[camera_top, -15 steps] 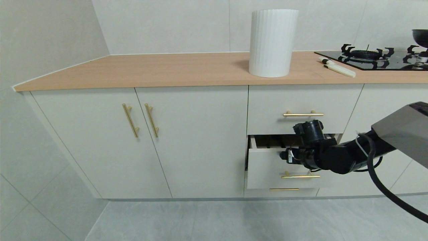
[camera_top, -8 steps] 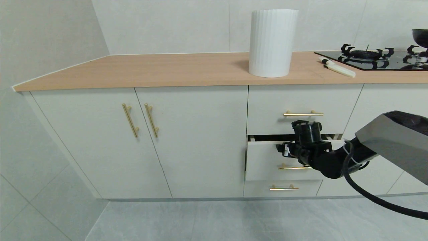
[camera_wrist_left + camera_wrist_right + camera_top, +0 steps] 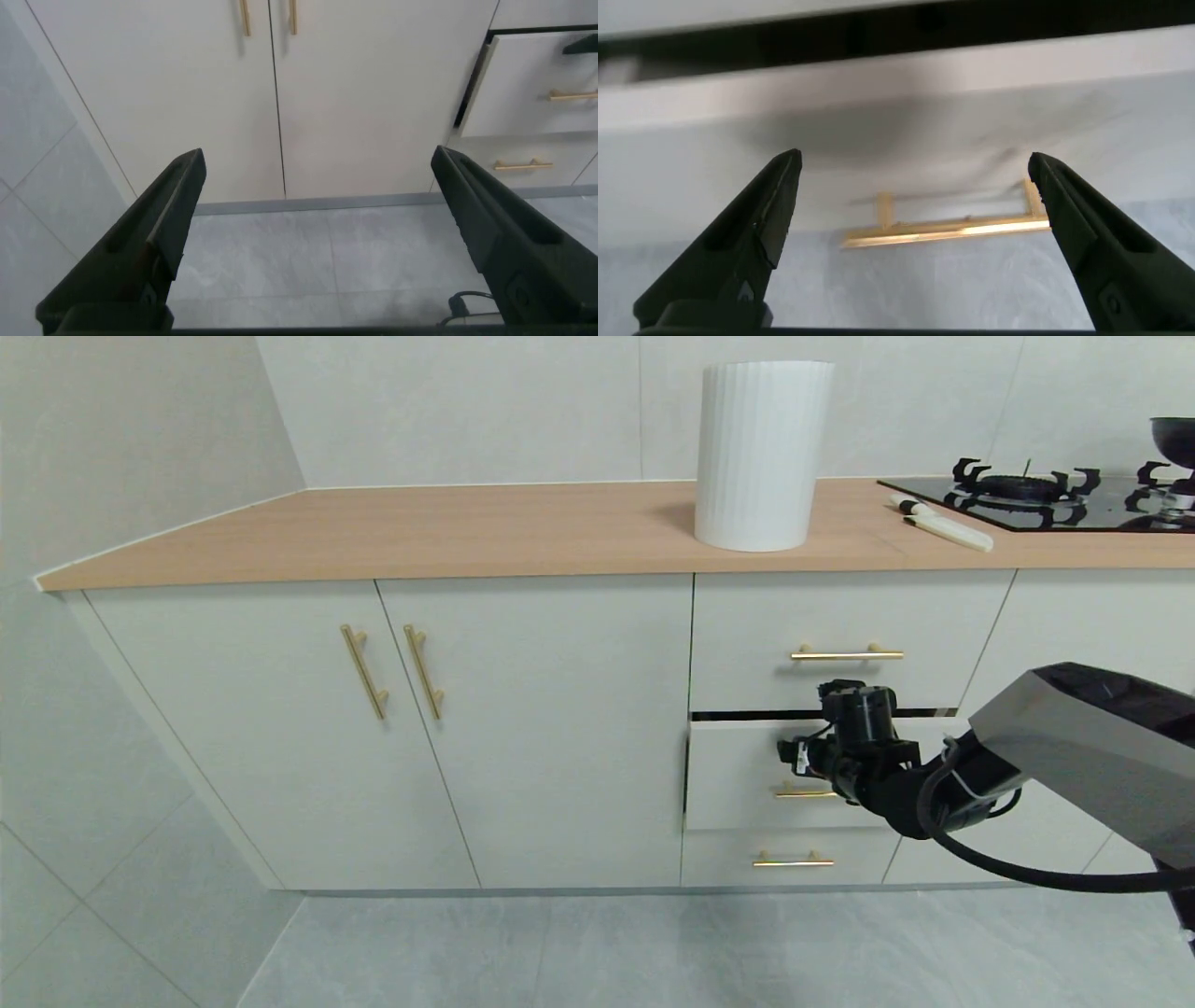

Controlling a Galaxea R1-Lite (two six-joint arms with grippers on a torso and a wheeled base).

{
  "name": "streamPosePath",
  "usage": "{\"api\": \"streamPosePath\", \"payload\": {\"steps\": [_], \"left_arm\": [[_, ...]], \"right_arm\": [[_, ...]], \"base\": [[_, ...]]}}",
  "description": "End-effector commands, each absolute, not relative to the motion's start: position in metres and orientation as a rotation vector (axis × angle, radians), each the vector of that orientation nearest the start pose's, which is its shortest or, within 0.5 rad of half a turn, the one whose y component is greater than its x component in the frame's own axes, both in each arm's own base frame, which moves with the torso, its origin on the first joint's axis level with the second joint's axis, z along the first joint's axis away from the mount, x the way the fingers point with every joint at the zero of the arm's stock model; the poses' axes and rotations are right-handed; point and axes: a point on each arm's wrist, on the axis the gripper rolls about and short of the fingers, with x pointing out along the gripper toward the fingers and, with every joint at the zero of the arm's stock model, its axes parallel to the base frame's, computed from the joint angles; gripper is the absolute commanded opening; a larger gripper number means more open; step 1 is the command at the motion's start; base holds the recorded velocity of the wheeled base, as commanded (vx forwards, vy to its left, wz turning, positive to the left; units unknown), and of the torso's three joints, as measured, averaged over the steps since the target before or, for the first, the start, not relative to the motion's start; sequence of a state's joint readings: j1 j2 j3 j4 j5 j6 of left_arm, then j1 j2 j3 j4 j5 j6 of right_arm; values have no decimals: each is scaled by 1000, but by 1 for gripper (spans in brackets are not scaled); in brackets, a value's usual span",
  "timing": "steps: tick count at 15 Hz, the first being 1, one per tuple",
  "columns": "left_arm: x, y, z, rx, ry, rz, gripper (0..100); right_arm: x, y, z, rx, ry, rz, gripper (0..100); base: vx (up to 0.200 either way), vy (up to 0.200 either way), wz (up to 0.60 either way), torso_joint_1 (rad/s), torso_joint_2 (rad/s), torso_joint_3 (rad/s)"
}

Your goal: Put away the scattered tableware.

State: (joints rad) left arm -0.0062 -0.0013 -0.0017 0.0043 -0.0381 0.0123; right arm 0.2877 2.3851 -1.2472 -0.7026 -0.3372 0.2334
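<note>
Drawer (image 3: pixel 733 773) ajar, narrow top gap

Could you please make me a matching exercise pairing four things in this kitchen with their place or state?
Things: 1 tall white ribbed cylinder; 2 cream-coloured utensil; 3 pale middle drawer with gold handle; 4 right tool.
Places or states: a open, facing the drawer front; b lying beside the black hob; c slightly ajar; d upright on the wooden counter.
Pairs: 1-d, 2-b, 3-c, 4-a.
</note>
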Motion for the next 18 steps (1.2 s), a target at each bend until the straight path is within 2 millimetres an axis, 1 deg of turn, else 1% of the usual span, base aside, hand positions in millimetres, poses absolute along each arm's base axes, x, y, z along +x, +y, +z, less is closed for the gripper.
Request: {"api": "streamPosePath", "payload": {"steps": [1, 3, 6, 10, 14, 16, 17, 18], "left_arm": [[-23, -1, 75, 12, 3, -45, 100], [-23, -1, 75, 12, 3, -45, 100], [-23, -1, 75, 12, 3, -45, 100], [-23, -1, 75, 12, 3, -45, 100], [-23, -1, 75, 12, 3, -45, 100], [-23, -1, 75, 12, 3, -45, 100], [-23, -1, 75, 12, 3, -45, 100], [-23, -1, 75, 12, 3, -45, 100]], "right_arm": [[441, 118, 28, 97, 401, -114, 100], [448, 114, 23, 98, 390, -141, 100], [455, 109, 22, 107, 373, -162, 100], [464, 109, 23, 120, 327, -194, 100], [463, 108, 24, 122, 322, -195, 100], [460, 108, 28, 120, 322, -196, 100], [456, 107, 34, 120, 322, -196, 100], [447, 104, 41, 117, 331, -197, 100]], "base": [[0, 0, 0, 0, 0, 0], [0, 0, 0, 0, 0, 0], [0, 0, 0, 0, 0, 0], [0, 0, 0, 0, 0, 0], [0, 0, 0, 0, 0, 0], [0, 0, 0, 0, 0, 0], [0, 0, 0, 0, 0, 0], [0, 0, 0, 0, 0, 0]]}}
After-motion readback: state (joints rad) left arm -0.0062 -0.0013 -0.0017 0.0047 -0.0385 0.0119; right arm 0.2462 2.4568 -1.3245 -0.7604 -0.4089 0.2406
